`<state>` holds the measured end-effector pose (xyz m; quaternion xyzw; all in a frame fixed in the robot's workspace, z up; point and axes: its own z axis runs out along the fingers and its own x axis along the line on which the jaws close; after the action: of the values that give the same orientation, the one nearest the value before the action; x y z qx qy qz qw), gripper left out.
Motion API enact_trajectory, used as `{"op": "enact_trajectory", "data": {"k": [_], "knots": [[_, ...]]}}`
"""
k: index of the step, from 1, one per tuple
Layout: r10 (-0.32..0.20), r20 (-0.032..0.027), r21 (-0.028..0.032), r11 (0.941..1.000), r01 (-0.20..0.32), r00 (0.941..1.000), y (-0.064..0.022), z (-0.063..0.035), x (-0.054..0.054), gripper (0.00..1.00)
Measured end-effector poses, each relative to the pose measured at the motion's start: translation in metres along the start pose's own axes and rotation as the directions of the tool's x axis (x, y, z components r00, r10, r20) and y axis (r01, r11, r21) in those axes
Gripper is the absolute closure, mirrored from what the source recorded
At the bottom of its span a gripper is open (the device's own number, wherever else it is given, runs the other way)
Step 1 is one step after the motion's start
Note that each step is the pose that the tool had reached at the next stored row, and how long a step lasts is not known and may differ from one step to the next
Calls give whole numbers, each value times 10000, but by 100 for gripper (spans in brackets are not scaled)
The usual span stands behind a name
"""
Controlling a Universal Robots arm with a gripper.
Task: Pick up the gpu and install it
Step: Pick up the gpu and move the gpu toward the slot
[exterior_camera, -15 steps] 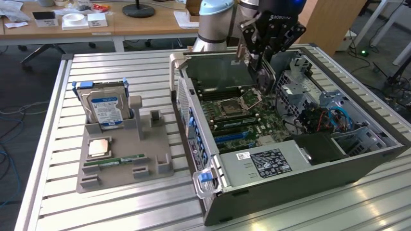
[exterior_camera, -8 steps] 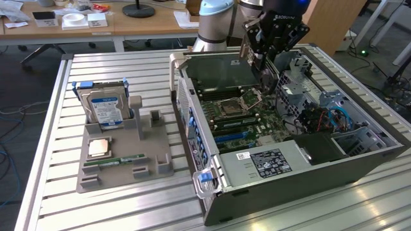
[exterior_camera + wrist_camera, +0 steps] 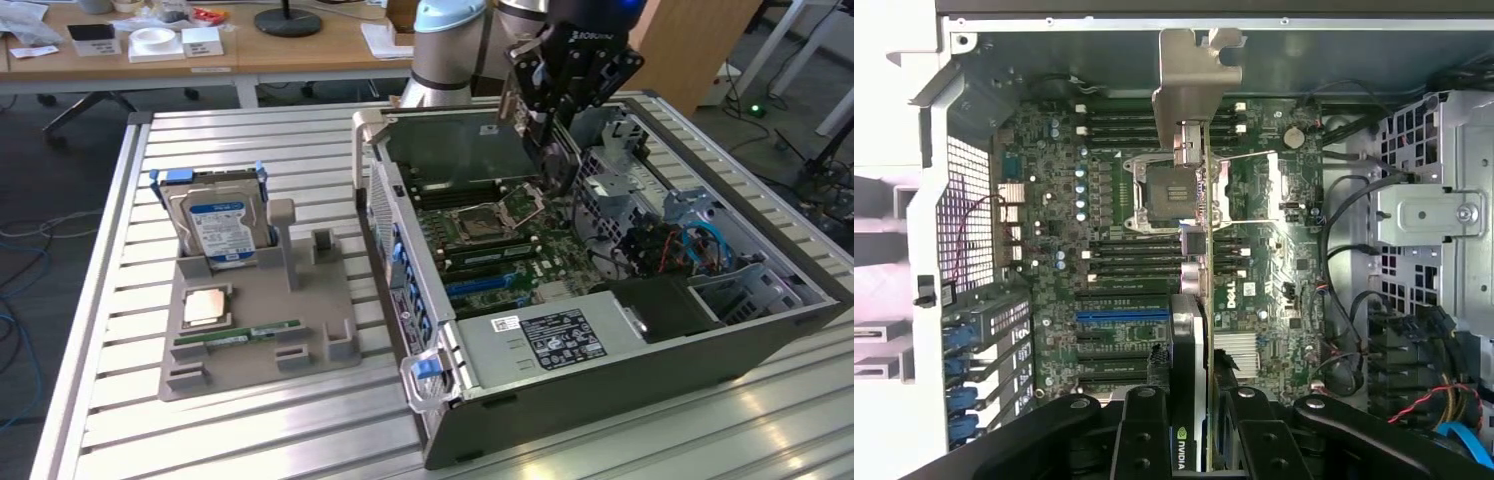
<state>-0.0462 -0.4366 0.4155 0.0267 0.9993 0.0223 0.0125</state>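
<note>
Blue-label HDD (image 3: 220, 228) upright in grey holder (image 3: 274, 300), w/ CPU chip (image 3: 204, 306) & green RAM stick (image 3: 240, 333) lying flat. Open PC case (image 3: 627, 385) at exterior view's right, motherboard (image 3: 1264, 290) exposed.

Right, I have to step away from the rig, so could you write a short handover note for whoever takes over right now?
Gripper: shut on the gpu, which it holds edge-on.
Where: the gpu is held above the motherboard in the open computer case. The hard drive and memory stick sit on the grey holder at the exterior view's left.
Done: pick-up.
Left: installing; the card is not yet seated in a slot.
</note>
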Motion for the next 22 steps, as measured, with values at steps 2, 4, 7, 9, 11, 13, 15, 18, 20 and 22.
{"op": "enact_trajectory", "data": {"k": [2, 4, 7, 9, 11, 13, 15, 18, 20, 22], "knots": [[2, 0, 1, 10000, -2, 10000, 2, 1, -28, 74], [2, 0, 1, 10000, -2, 10000, 3, 2, -57, 74], [1, 0, 1, 10000, -1, 10000, 5, 4, -97, 74], [1, 0, 0, 10000, -1, 10000, 7, 5, -128, 74], [2, 0, 1, 10000, -2, 10000, 9, 7, -165, 74], [1, 0, 0, 10000, -1, 10000, 11, 8, -204, 74], [1, 0, 1, 10000, -1, 10000, 13, 10, -242, 74], [2, 0, 1, 10000, -2, 10000, 16, 12, -293, 74], [2, 0, 1, 10000, -2, 10000, 19, 14, -328, 74], [1, 0, 0, 10000, -1, 10000, 21, 16, -366, 74]]}}
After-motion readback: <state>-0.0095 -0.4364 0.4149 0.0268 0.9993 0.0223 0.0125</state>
